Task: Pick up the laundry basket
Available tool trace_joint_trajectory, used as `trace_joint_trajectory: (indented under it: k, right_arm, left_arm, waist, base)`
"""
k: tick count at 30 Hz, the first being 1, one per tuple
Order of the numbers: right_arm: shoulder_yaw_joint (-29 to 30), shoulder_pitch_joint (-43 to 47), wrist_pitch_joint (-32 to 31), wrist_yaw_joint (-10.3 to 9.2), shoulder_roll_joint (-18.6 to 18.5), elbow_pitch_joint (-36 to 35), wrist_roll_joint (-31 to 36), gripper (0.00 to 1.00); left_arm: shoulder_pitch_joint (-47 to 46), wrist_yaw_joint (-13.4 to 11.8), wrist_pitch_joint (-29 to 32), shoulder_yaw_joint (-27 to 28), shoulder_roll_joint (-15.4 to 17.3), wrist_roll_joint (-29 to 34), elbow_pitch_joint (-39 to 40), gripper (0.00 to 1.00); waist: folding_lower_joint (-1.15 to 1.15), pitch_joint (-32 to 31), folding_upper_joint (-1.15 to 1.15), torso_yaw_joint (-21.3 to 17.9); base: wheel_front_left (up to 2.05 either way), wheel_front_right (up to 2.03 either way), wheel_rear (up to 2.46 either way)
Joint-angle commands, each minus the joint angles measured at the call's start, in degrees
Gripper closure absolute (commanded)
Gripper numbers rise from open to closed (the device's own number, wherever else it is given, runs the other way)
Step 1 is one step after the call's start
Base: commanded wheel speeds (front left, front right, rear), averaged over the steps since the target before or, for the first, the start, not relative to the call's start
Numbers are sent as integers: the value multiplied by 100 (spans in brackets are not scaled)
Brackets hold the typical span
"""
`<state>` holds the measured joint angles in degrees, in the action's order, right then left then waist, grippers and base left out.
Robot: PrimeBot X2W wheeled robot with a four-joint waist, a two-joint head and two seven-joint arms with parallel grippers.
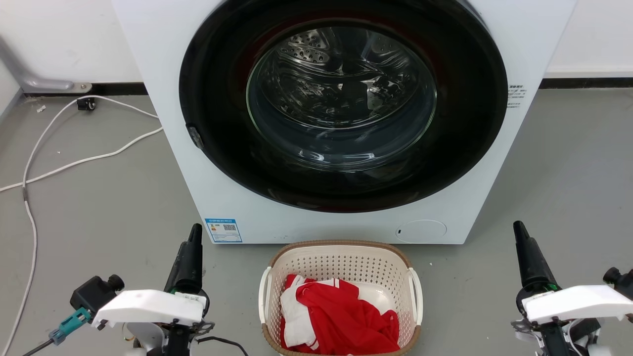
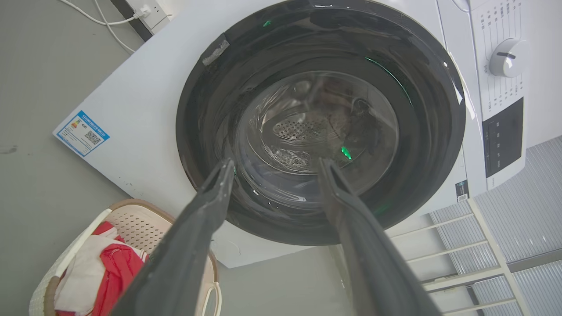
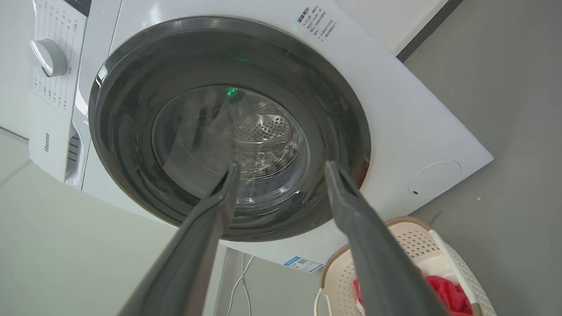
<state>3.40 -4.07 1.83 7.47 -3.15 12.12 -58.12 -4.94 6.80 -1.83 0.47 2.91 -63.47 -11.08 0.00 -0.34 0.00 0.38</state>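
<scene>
Head view: laundry basket [image 1: 346,267] at 6 o'clock, touching nothing, before the washing machine [image 1: 321,227].
"Hisense" [image 3: 46,142] reads on the machine; blue label [image 1: 223,230] at 8 o'clock. Left gripper [image 2: 274,164] and right gripper [image 3: 281,166] gape wide, holding nothing.

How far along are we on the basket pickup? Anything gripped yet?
Done: nothing yet. The basket sits on the floor before the washer, clothes inside.
In hand: the left gripper and right gripper hang either side of it, jaws open, touching nothing.
Left: reach the handles, close on them, and lift.
</scene>
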Motion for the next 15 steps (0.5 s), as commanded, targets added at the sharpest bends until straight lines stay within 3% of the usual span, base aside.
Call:
trace_joint_trajectory:
  k: [1,15]
  right_arm:
    - [4,-12,68,2,-1,-91,338,0]
    - [-73,24,286,2,7,-89,1760,0]
  left_arm:
    - [-164,-33,-72,-46,19,278,95,0]
    - [-239,-118,-344,-269,15,1638,81,0]
  waist:
    - [0,-2,0,2]
    - [0,-9,0,12]
  base:
    - [0,0,0]
    - [0,0,0]
